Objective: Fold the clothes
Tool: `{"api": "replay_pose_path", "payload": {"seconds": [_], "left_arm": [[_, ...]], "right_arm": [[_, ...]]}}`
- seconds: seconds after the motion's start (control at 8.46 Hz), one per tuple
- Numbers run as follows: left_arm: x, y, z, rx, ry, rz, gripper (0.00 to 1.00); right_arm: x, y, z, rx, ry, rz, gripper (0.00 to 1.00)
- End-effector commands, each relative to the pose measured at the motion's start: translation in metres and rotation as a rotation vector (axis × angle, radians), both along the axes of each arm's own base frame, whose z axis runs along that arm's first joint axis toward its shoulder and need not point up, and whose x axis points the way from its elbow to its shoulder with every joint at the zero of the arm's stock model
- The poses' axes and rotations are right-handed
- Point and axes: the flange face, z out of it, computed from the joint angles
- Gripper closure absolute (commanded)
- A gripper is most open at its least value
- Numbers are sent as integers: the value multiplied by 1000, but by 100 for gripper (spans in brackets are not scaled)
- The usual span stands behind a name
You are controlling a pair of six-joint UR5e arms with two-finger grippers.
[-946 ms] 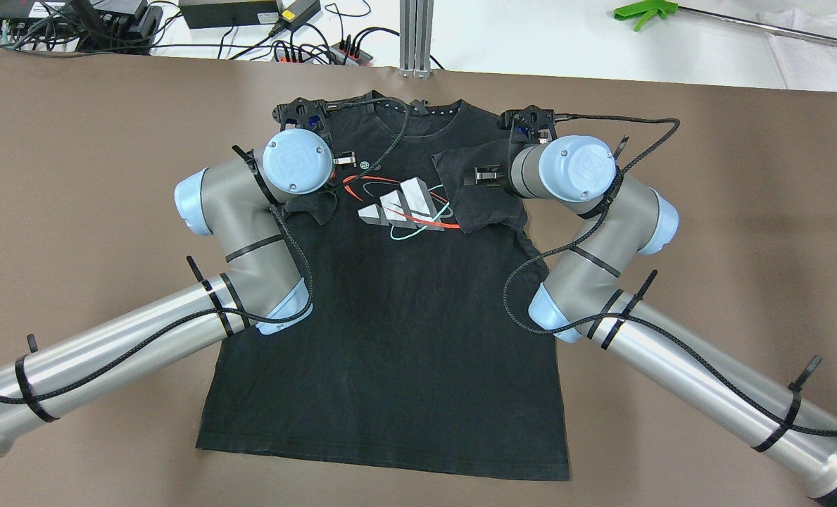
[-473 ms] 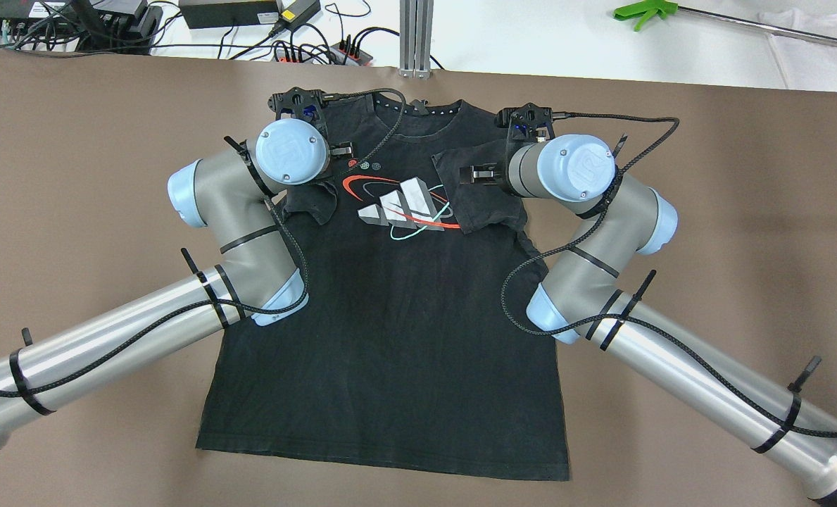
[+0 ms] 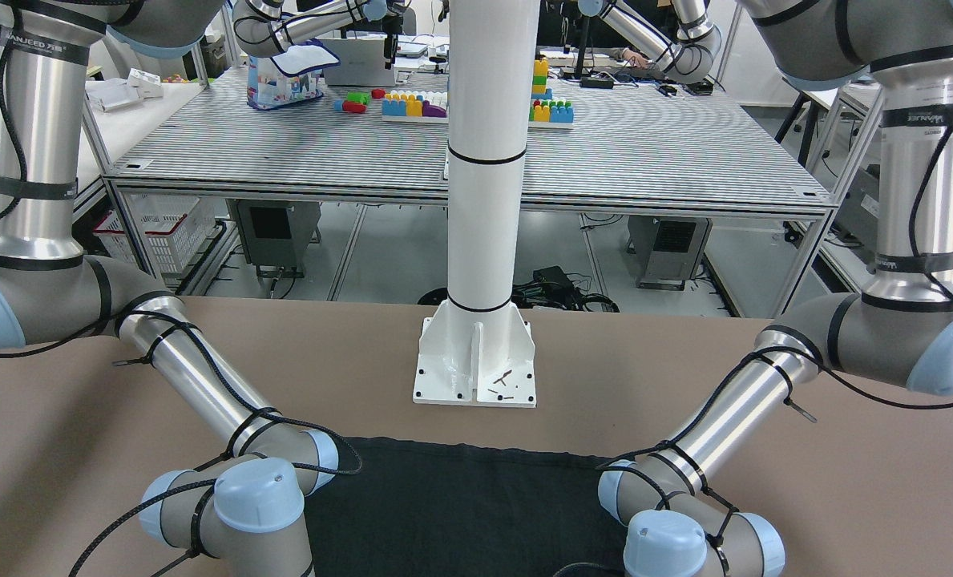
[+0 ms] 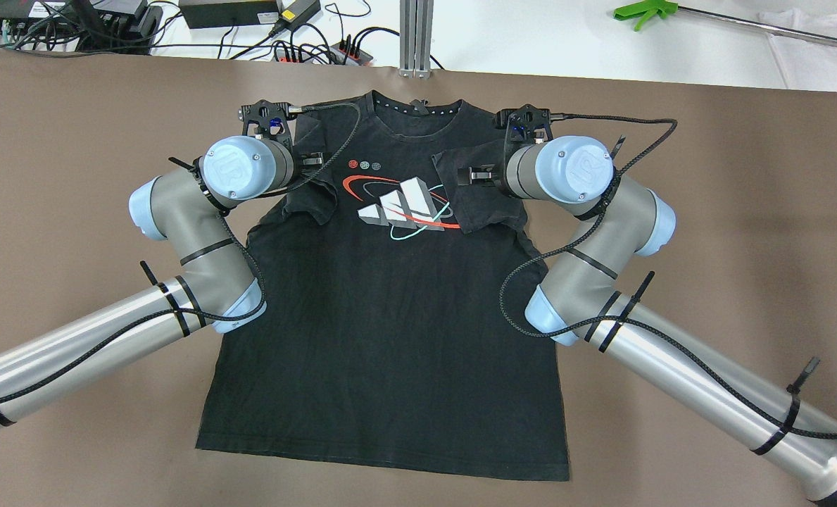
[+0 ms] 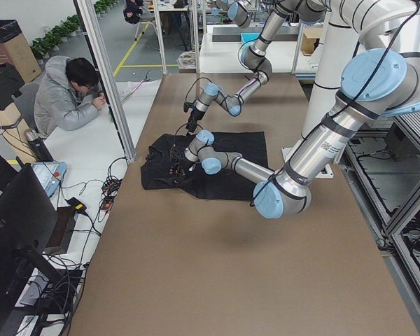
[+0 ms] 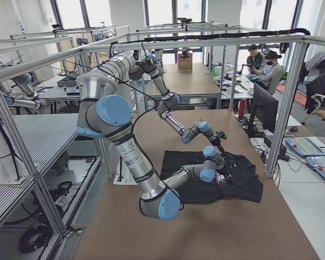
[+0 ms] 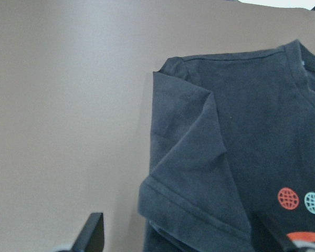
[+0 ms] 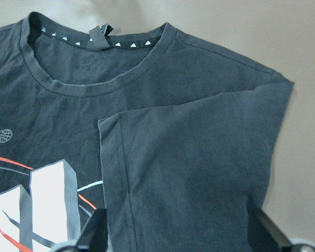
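Overhead exterior view: a black T-shirt (image 4: 390, 317) lies spread flat, print side up, in the centre of the frame on the brown desk (image 4: 73, 141), with its collar (image 4: 418, 120) toward the upper edge and its hem toward the lower edge. Both short sleeves are folded inward onto the chest. The left sleeve (image 4: 310, 203) sits at centre left of the frame. The right sleeve (image 4: 485, 201) sits at centre right, its hemmed edge overlapping the end of the white, red and teal chest print (image 4: 404, 208). The left gripper (image 4: 311, 160) hangs over the shoulder just above the left sleeve, and the right gripper (image 4: 479, 173) hangs over the right sleeve.

Left wrist-mounted view: the jaws of the left gripper are spread. One fingertip (image 7: 93, 233) shows at lower left over bare desk and the other at lower right over the shirt, with the folded sleeve lying between them, not pinched.

Right wrist-mounted view: the jaws of the right gripper are likewise spread, at the lower left and lower right corners, with the folded sleeve filling the lower middle, ungripped. Whether any tip touches the cloth cannot be told.

Exterior front-facing view: the shirt's hem shows at lower centre, near but apart from the base plate (image 3: 476, 361) of the white post (image 3: 484, 160)
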Motion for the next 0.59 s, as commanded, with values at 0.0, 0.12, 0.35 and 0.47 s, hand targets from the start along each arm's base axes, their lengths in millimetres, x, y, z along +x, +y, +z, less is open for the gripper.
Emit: {"api": "replay_pose_path", "payload": {"seconds": [0.0,0.12,0.35,0.47], "left_arm": [[0,1,17,-1,-1,8,8],[0,0,20,-4,-3,6,23],[1,1,22,-7,-6,9,56],[2,0,21,-6,-5,9,73]], "right_arm": [[-1,1,1,-2,0,-2,6],[-2,2,1,-2,0,-3,6],[-2,2,1,-2,0,-3,6],[-2,2,-1,0,-2,-3,6]]}}
